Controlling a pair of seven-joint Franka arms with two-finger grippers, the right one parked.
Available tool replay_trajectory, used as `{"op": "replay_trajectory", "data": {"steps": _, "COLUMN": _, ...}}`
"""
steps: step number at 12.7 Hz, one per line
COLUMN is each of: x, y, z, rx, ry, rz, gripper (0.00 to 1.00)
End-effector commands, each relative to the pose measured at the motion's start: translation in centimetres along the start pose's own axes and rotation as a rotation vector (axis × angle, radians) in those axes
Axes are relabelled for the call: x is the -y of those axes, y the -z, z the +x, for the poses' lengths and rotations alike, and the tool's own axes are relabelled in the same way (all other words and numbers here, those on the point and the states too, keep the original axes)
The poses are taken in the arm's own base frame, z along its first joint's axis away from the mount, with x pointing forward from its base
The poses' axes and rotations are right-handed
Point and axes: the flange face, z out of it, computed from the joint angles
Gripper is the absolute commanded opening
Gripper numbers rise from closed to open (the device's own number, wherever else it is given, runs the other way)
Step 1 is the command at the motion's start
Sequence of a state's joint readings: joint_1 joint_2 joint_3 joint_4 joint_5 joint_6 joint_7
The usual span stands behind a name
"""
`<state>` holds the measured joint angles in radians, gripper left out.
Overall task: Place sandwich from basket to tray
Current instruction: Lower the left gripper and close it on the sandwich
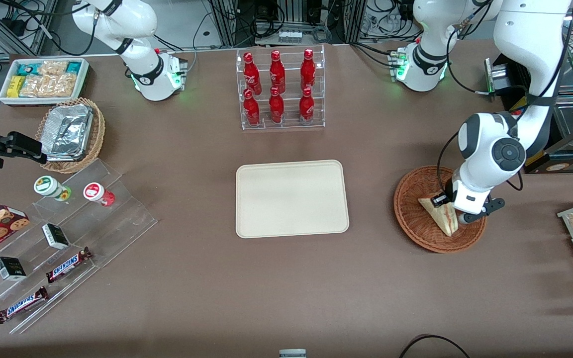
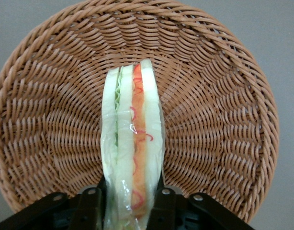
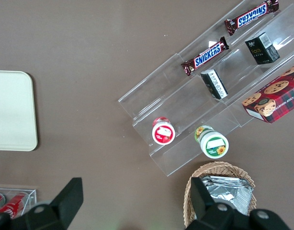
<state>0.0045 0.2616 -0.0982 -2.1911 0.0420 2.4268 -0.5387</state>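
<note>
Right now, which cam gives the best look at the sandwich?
Left wrist view: the sandwich stands on edge, filling stripes plain, between the end effector fingers over the basket. The front view shows only a small wedge partly hidden by the arm. The right wrist view does not show it.

woven wicker basket, glossy-wrapped sandwich

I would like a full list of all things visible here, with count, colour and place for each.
Triangular white-bread sandwich: one, in basket.
Round reddish-brown wicker basket: one, working arm's end.
Rectangular cream plastic tray: one, table centre.
Red bottles: six, clear rack.
Snickers bars: two, clear stepped stand.
Pale wicker basket with silver foil trays: one, parked arm's end.
White bin of snack packets: one.
Tool: shut on sandwich.
</note>
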Motion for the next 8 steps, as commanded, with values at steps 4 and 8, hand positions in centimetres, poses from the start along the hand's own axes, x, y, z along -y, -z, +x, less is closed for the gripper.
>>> {"op": "replay_trajectory", "data": {"steps": 4, "x": -2.1, "y": 8.9, "z": 1.0, "rx": 0.036, "ry": -0.03, "rz": 0.059, "gripper": 0.0}}
{"op": "replay_trajectory", "data": {"steps": 8, "x": -7.1, "y": 16.3, "z": 0.5, "rx": 0.024, "ry": -0.103, "rz": 0.072, "gripper": 0.0}}
